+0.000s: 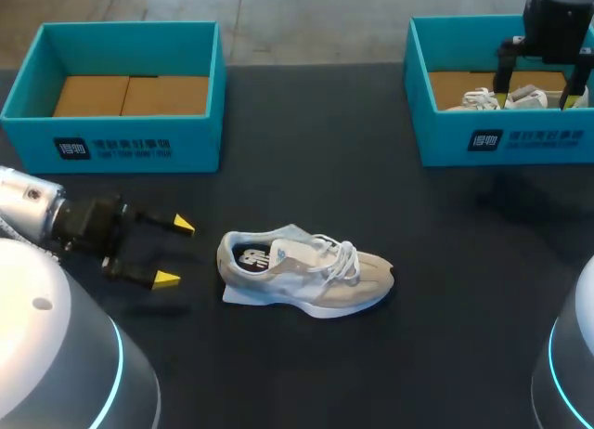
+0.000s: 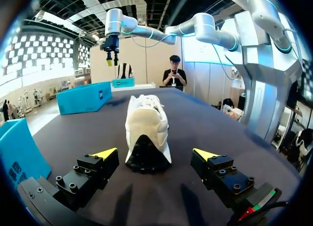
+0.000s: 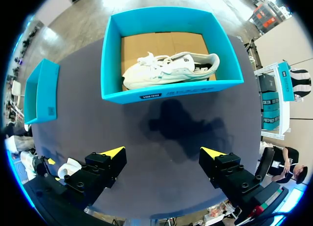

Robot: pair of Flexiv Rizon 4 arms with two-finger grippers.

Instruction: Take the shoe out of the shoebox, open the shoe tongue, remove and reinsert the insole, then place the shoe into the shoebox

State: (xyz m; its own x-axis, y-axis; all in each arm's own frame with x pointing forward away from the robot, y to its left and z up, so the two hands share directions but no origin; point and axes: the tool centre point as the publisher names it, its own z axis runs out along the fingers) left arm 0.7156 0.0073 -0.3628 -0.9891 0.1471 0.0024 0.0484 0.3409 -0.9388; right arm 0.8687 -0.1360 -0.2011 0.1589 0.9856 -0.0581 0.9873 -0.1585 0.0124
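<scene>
Head view: pale sneaker (image 1: 306,273) sits on its sole on the dark table (image 1: 371,197), outside both boxes, heel toward my left gripper (image 1: 175,253). Left fingers are spread wide and hold nothing.

Left wrist view adds this: the heel is just ahead of the gap between the open fingers, with no contact.

Left shoebox (image 1: 111,136) shows only its cardboard floor.

Right gripper (image 1: 535,97) hangs over the right shoebox (image 1: 501,143). The head view cuts that arm off, and the arm half hides the contents.

Only the right wrist view shows them plainly: a second white sneaker (image 3: 170,68) inside. The fingers are wide apart well above it, gripping nothing.

The table sneaker's insole is visible inside it in the head view.
</scene>
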